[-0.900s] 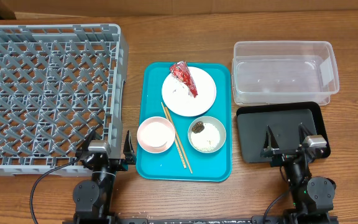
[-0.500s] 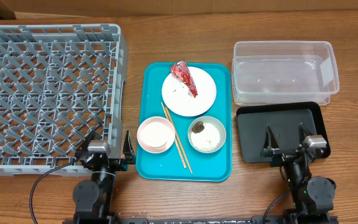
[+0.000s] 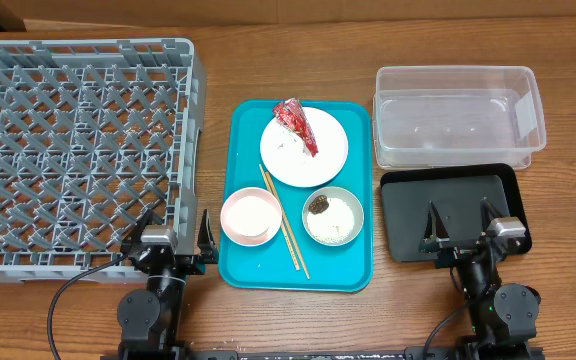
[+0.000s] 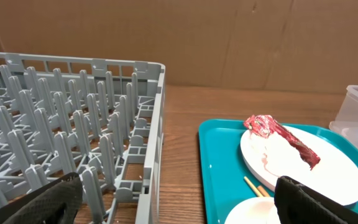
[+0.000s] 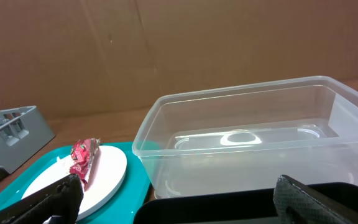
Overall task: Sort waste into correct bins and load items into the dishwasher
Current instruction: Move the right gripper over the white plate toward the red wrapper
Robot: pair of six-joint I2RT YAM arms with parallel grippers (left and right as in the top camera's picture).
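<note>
Since both hands sit wide open and hold nothing, the left hand (image 3: 178, 235) by the near corner of the grey dish rack (image 3: 78, 150) and the right hand (image 3: 460, 232) over the near edge of the black tray (image 3: 448, 195), nothing looks sorted yet. The sensible first step is probably lifting the red wrapper (image 3: 296, 126) off the white plate (image 3: 328, 160). The right hand seems the better choice, being nearer the clear tub (image 3: 458, 70) and the black tray. It should come down from above with its fingers straddling the wrapper's narrow width. A light pinch at the thicker middle should keep the plate from being dragged across the turquoise tray (image 3: 353, 272). The wrapper is crumpled, shiny and long, tapering toward one end. It lies diagonally on the far-left part of the plate, its far tip reaching the rim. It will likely crush easily and weigh almost nothing, so a full close should be safe. The pink bowl (image 3: 249, 215), the chopsticks (image 3: 286, 225) and the grey bowl (image 3: 356, 205) holding rice (image 3: 338, 228) lie nearer, clear of that approach.
</note>
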